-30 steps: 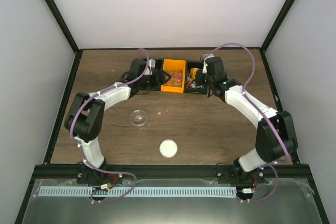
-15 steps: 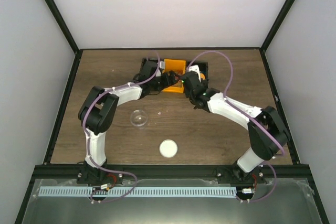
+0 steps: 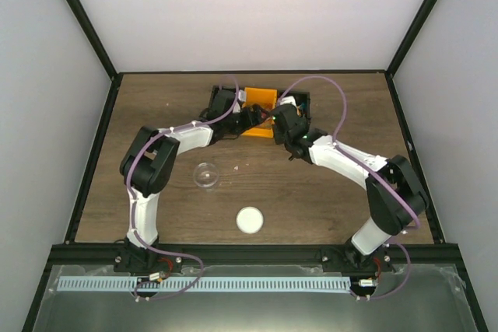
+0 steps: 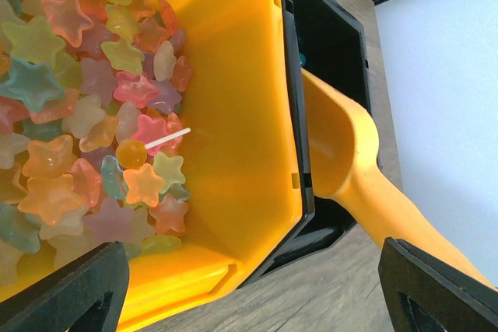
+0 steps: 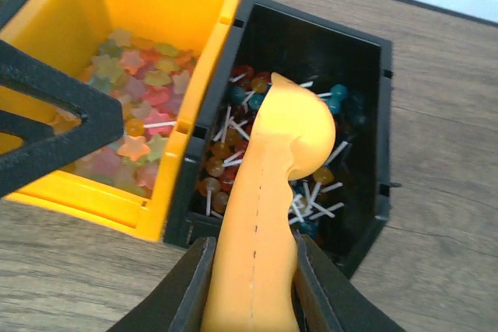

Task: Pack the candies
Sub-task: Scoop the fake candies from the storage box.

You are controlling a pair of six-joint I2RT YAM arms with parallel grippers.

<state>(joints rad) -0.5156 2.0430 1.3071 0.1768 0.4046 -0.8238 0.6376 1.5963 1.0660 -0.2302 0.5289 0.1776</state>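
Observation:
The candies are pastel star gummies filling an orange bin, and ball lollipops in the black bin beside it. One lollipop lies among the stars. My right gripper is shut on the handle of the orange scoop, whose bowl hangs over the lollipops. My left gripper is open at the orange bin's near corner, holding nothing. From above, the left gripper and the right gripper meet over the right side of the orange bin.
A clear round cup stands on the wooden table left of centre. A white round lid lies nearer the front. The scoop passes close by my left gripper's right finger.
Both arms have swung inward over the last second: the left gripper went right over the orange bin's right half, the right gripper went left with the scoop. Little has moved in the last half second.

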